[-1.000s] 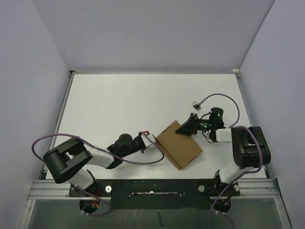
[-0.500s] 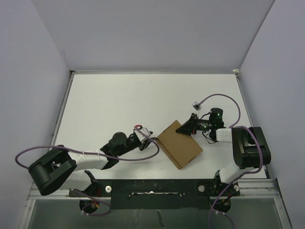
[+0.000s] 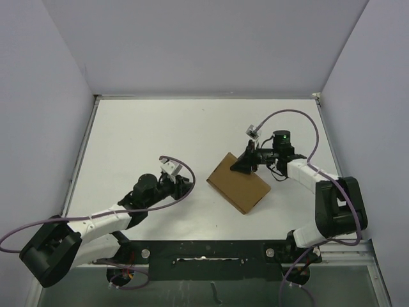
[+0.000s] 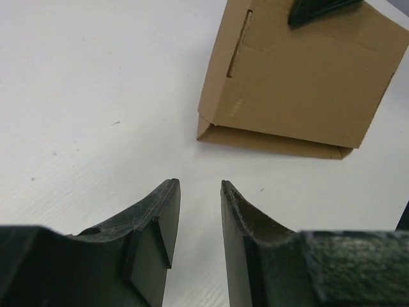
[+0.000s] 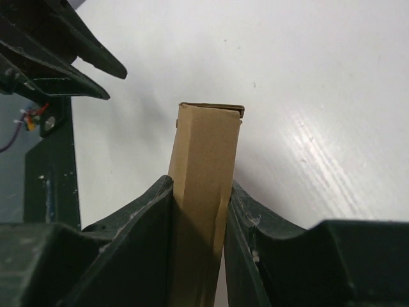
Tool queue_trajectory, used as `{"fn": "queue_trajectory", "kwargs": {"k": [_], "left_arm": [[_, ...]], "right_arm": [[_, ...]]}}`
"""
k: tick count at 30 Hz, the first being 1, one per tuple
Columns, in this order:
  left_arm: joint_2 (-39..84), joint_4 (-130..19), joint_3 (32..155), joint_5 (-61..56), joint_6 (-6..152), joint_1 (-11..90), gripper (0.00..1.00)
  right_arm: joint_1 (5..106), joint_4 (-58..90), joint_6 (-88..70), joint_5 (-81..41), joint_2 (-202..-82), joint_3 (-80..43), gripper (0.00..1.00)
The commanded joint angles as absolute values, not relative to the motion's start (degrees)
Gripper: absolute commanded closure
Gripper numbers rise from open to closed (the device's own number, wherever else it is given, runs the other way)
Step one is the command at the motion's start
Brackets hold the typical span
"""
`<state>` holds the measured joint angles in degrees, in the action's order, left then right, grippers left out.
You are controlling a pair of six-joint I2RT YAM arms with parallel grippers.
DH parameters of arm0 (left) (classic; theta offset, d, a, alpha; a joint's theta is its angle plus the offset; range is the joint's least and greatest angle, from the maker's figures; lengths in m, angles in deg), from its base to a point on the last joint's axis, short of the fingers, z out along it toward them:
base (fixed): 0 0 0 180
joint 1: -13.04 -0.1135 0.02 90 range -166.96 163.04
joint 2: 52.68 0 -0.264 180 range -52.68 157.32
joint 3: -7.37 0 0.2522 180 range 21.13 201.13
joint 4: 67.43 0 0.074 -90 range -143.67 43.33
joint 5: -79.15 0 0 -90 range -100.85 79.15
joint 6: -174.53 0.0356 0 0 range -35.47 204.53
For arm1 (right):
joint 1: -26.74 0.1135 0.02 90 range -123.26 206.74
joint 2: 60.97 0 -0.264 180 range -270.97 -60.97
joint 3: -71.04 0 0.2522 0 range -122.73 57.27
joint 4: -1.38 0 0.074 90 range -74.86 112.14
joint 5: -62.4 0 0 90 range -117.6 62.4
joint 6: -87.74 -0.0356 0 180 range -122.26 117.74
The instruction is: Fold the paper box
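R gripper (image 5: 200,187) jaws clench paper box (image 3: 238,187) edge; L gripper (image 4: 199,192) jaws parted, empty (just short of box). Risk: single-edge pinch, box could swivel, flaps spring open.

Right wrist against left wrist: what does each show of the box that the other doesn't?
Only the right wrist view: the paper box seen edge-on, its thin side pinched between the fingers of the right gripper.
Only the left wrist view: the box's broad top face, with a slot cut near its left edge and a lower layer peeking out beneath the near edge. It also shows the left gripper open, empty and short of the box.
Both: the same brown box, the white table, and part of the right gripper.
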<state>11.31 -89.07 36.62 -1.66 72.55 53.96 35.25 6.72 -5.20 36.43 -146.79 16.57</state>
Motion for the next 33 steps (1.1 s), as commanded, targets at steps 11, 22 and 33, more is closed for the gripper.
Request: {"fn": "queue_trajectory", "kwargs": {"k": [11, 22, 33], "left_arm": [[-5.2, -76.6, 35.1, -5.0, 65.7, 53.0, 0.69], [-10.7, -71.7, 35.4, -7.6, 63.9, 53.0, 0.70], [-13.0, -76.8, 32.7, -10.3, 56.4, 52.9, 0.56]], "right_arm": [[52.7, 34.5, 27.4, 4.7, -148.5, -0.4, 1.00], [61.3, 34.9, 33.4, -3.3, -149.4, 2.0, 1.00], [60.6, 30.6, 29.9, -1.5, -146.7, 10.8, 1.00]]}}
